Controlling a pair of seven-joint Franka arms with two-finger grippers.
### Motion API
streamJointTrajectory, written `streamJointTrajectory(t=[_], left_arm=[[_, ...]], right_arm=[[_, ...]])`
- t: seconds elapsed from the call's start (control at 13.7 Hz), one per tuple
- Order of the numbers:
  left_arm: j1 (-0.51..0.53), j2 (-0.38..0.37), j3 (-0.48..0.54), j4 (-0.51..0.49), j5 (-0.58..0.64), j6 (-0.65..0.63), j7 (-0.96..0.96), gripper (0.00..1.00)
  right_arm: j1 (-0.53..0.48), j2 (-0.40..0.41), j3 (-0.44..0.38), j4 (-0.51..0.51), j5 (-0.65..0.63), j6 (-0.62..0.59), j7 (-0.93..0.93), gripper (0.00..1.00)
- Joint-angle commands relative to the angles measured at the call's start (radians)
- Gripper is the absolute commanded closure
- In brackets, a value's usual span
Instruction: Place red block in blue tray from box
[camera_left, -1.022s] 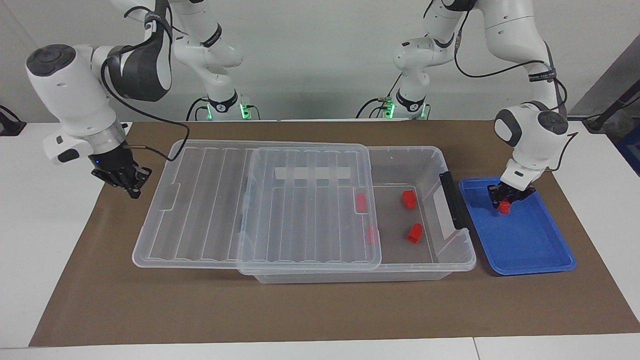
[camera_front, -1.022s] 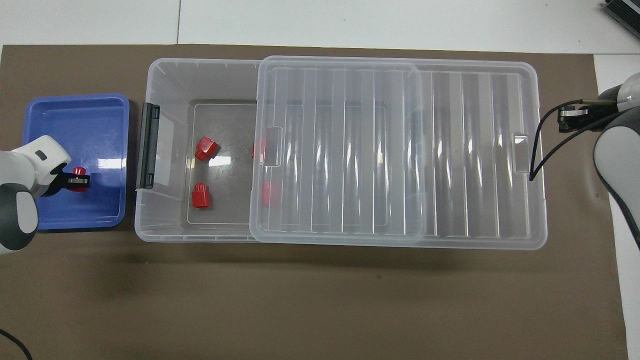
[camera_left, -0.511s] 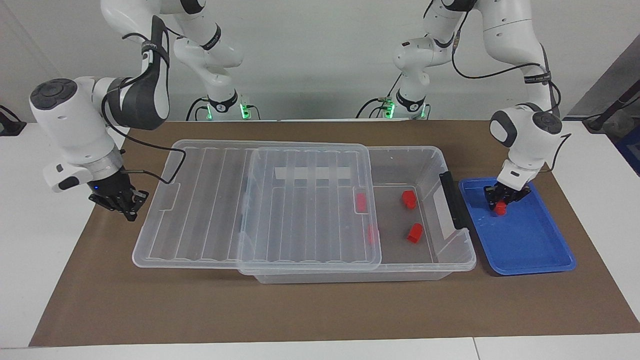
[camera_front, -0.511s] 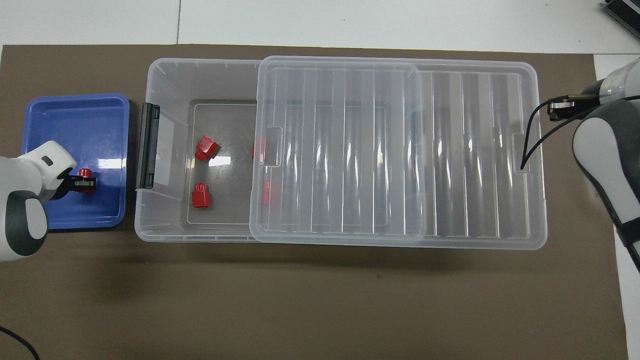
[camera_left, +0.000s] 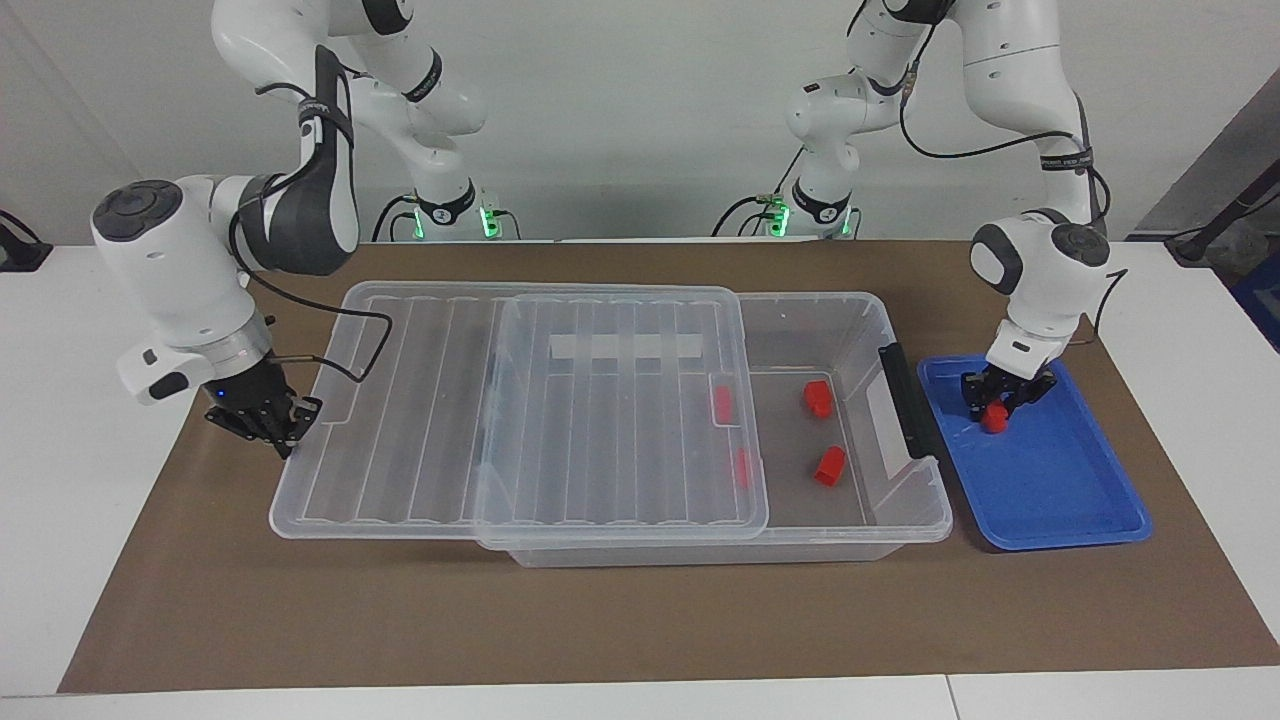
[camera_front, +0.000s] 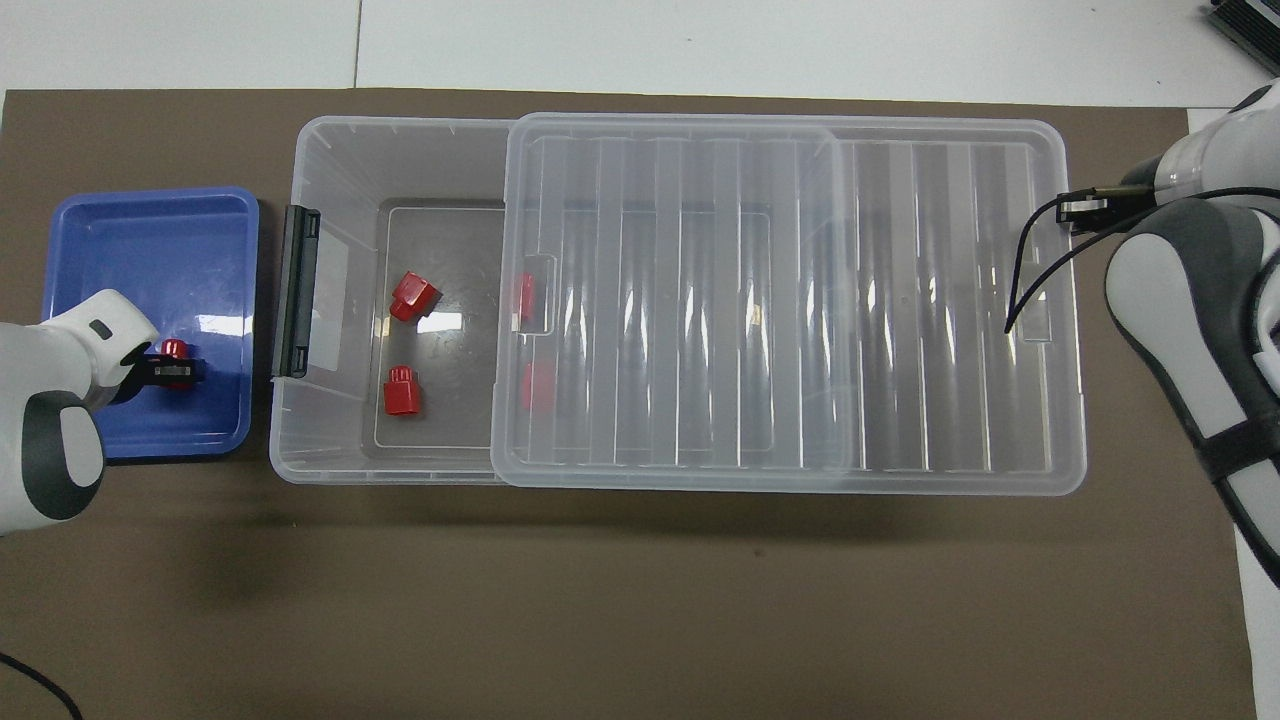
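Note:
My left gripper (camera_left: 992, 405) is opening to let go of a red block (camera_left: 993, 421) low over the blue tray (camera_left: 1060, 490), at the tray's end nearer the robots; the gripper shows in the overhead view (camera_front: 180, 371) too. The clear box (camera_left: 862, 312) lies beside the tray, its lid (camera_left: 520, 400) slid partly off toward the right arm's end. Two red blocks (camera_left: 818, 397) (camera_left: 829, 465) lie in the box's uncovered part, and two more (camera_left: 722, 403) (camera_left: 743, 468) show through the lid. My right gripper (camera_left: 278, 428) is shut and touches the lid's end edge.
A black handle (camera_left: 905, 400) sits on the box's end next to the tray. A brown mat (camera_left: 640, 620) covers the table under everything. The right arm's cable (camera_left: 350, 350) hangs over the lid's corner.
My right gripper came down against the lid's end and pushed the lid slightly toward the left arm's end. My left gripper moved with the red block a little toward the box over the tray.

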Motion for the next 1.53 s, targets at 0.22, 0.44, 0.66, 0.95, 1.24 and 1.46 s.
streamJointTrajectory(t=[0.22,0.44,0.66,0.95,1.24,1.46], left_arm=[[-0.008,-0.009,0.001,0.024,-0.019,-0.062,0.004,0.06],[-0.019,-0.017,-0.011,0.366,-0.019,-0.561,0.002,0.06],[-0.051,-0.057,-0.011,0.608,-0.048,-0.929,-0.007,0.0],[-0.068,-0.156,-0.013,0.63,-0.109,-1.069,-0.079,0.0],[-0.1,-0.209,-0.023,0.613,-0.102,-1.091,-0.07,0.0],[-0.097,-0.216,-0.02,0.603,-0.102,-1.085,-0.075,0.0]], right_arm=[[0.055,0.005,0.005,0.005,0.027,-0.026,-0.163,1.0],[0.122,0.0,0.005,-0.001,0.027,-0.041,-0.162,1.0],[0.184,-0.012,0.005,-0.034,0.027,-0.04,-0.162,1.0],[0.227,-0.021,0.007,-0.045,0.029,-0.041,-0.163,1.0],[0.256,-0.025,0.007,-0.045,0.029,-0.043,-0.165,1.0],[0.265,-0.025,0.007,-0.045,0.029,-0.041,-0.163,1.0]])
